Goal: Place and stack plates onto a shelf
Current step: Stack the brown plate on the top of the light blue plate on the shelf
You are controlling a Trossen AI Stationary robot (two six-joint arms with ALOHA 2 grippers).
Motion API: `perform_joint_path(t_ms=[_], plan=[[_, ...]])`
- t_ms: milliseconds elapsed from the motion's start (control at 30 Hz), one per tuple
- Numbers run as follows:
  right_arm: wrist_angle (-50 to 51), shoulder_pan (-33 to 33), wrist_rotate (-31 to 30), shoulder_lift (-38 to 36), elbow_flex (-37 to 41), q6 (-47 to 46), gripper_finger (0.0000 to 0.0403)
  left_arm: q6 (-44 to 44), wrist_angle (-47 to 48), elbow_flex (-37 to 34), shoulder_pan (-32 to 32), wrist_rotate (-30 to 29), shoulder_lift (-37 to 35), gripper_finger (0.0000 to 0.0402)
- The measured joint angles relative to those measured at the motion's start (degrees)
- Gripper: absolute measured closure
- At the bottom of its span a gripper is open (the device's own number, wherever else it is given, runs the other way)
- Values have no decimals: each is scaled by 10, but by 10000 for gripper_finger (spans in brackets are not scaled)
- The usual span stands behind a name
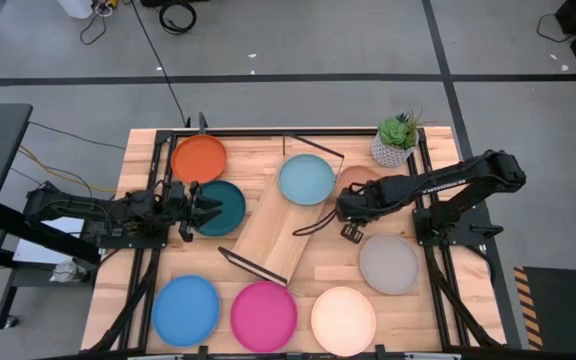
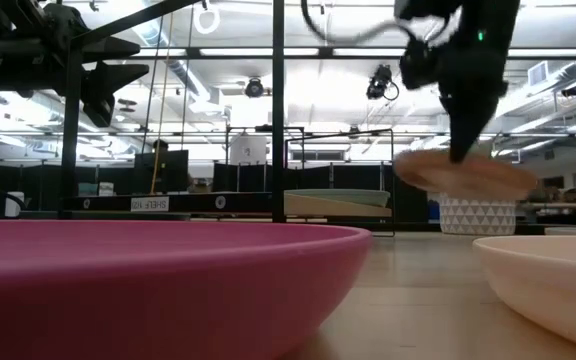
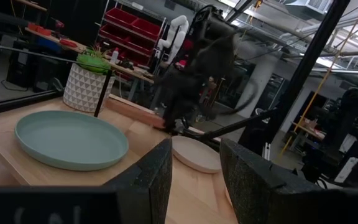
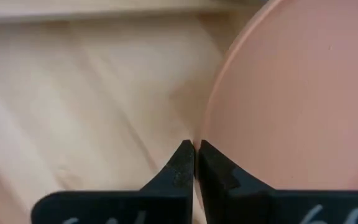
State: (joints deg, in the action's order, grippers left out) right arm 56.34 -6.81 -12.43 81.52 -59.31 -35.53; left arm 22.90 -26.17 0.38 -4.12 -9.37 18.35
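Honestly, the only writing I can read is a small white sign in the low view's background that seems to say "SHELF"; its remaining characters are too small for me.

My right gripper [image 4: 194,163] is pinched on the rim of the terracotta plate [image 1: 359,180], which the low view shows lifted clear of the table [image 1: 318,270], just in front of the potted plant [image 1: 396,138] in its white patterned pot.

My left gripper [image 1: 200,208] waits with fingers apart over the dark teal plate [image 1: 224,206].

The shelf [image 1: 273,228] carries one plate, the light blue plate [image 1: 306,179] at its far end.

I count eight plates (one per colour): the others are orange [image 1: 199,159], grey [image 1: 388,263], bright blue [image 1: 186,310], magenta [image 1: 263,315] and cream [image 1: 343,320].
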Motion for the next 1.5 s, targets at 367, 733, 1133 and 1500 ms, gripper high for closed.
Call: perform_joint_path(t_ms=[367,733,1133,1500], plan=[[-49,-54,-30,106,-117,216,385,0,0,0,0,0,0,260],[-13,22,-36,236,-267,409,385,0,0,0,0,0,0,260],[-40,99,29,243,-267,422,379,0,0,0,0,0,0,260],[-55,99,22,243,-243,415,311,0,0,0,0,0,0,260]])
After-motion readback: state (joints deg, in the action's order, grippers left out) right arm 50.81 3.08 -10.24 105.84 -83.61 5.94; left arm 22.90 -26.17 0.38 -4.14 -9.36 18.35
